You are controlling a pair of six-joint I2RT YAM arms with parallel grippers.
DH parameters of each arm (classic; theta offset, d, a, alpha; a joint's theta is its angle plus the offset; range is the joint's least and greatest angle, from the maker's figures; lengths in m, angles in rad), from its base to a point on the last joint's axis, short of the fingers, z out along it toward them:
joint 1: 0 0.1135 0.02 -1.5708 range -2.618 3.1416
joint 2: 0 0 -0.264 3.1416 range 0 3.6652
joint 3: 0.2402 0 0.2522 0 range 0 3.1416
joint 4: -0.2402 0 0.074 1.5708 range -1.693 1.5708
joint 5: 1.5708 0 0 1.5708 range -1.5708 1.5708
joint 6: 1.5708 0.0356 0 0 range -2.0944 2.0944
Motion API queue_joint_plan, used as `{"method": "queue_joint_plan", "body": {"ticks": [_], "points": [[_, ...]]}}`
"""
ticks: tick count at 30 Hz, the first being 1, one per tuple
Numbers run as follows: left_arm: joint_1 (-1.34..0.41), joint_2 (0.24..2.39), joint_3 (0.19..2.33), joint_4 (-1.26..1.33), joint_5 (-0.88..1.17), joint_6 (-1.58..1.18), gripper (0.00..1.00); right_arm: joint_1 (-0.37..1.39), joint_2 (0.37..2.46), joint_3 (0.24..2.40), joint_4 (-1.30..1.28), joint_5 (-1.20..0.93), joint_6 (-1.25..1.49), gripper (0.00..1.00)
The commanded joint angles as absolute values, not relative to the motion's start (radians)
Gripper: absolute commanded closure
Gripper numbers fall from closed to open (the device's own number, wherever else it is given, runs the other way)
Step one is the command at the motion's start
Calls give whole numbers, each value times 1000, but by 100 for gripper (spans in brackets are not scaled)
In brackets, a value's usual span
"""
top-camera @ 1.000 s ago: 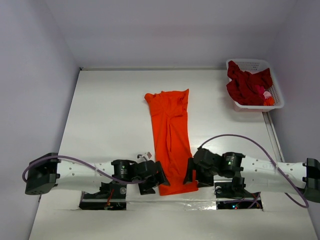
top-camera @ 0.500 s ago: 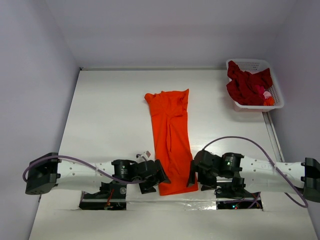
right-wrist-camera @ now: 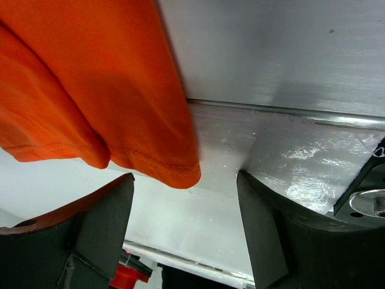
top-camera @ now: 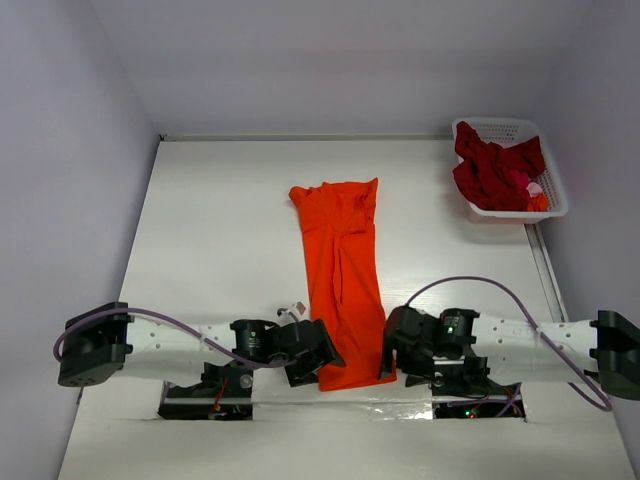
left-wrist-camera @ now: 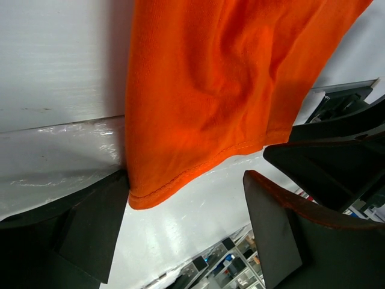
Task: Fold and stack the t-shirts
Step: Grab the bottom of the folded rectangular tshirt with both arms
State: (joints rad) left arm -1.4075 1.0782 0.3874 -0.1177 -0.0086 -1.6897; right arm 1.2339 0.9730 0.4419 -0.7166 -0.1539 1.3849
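Observation:
An orange t-shirt (top-camera: 342, 275) lies folded into a long strip down the middle of the table, its hem at the near edge. My left gripper (top-camera: 322, 352) stands open at the hem's left corner (left-wrist-camera: 144, 195), which sits against one finger (left-wrist-camera: 90, 232). My right gripper (top-camera: 385, 352) stands open at the hem's right corner (right-wrist-camera: 180, 171), which lies between its spread fingers (right-wrist-camera: 105, 214). Neither pair of jaws has closed on the cloth. Dark red t-shirts (top-camera: 492, 170) are piled in the basket at the back right.
The white lattice basket (top-camera: 548, 200) stands at the table's back right corner, with a bit of pink and orange cloth in it. The table's near edge (top-camera: 340, 400) runs just below both grippers. Walls close in the table on three sides.
The left gripper has slid a little to the right and the right one a little nearer the table's front edge, onto the hem's two corners, and their jaws have narrowed slightly. The shirt has not moved.

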Motion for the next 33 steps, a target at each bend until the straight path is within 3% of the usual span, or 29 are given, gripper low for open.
{"method": "queue_joint_plan", "body": {"ticks": [1,9,14,20,33], "points": [[-1413,1083,396,-121,-35,-1704,27,1255,986,466,-666,-150,1393,26],[-1413,1058,399,-170,-28,-1703,33,1255,1037,499,-638,-136,1364,34],[-1422,1055,400,-172,-26,-1704,34,1255,1077,531,-624,-115,1342,43],[-1422,1058,403,-172,-25,-1704,35,1255,1083,534,-620,-114,1341,48],[-1431,1072,400,-153,-17,-1717,34,1255,1071,546,-624,-90,1342,51]]}}
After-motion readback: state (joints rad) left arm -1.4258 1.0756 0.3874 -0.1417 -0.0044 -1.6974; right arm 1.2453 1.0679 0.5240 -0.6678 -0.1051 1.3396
